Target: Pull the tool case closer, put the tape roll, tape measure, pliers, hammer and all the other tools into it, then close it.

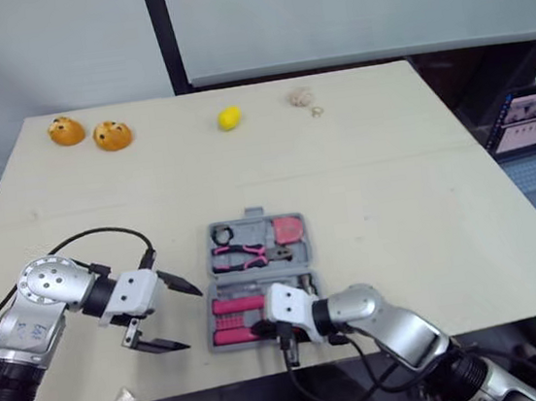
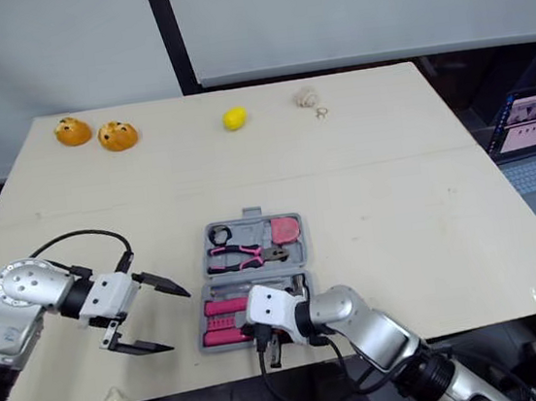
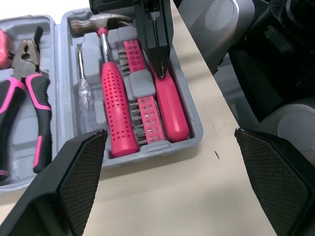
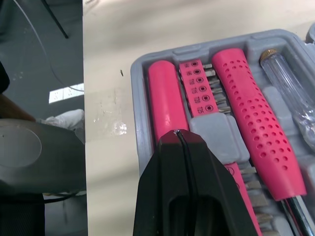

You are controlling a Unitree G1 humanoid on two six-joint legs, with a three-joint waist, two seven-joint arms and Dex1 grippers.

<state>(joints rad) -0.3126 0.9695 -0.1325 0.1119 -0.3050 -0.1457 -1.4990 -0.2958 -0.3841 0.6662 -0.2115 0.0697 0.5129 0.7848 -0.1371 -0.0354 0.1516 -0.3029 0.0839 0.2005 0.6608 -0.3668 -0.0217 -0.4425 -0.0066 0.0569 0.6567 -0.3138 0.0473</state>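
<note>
Grey plastic, the case (image 1: 254,230) lies open on the table (image 1: 393,185) near its front edge, long side running left to right, the lid half away from the robot. In the far half sit a black tape roll (image 1: 222,233), pliers (image 1: 240,255) and a pink tape measure (image 1: 288,228). The pliers lie along the case's length, handles to the left, nose to the right. In the near half the hammer (image 3: 115,108) lies the same way, its dotted pink handle to the left and steel head to the right, with a clear screwdriver (image 4: 290,93) beside it and pink bit strips (image 4: 199,91) on its other side.

The right gripper (image 4: 178,135) has its fingers pressed together with nothing between them, its tip over a smooth pink handle (image 4: 167,108) in the slot nearest the robot. It hides that tool's working end, so its kind cannot be told, nor whether the tip touches it. The arm also covers the near half's right end.

The left gripper (image 1: 192,317) hangs spread wide over bare table just left of the case.
</note>
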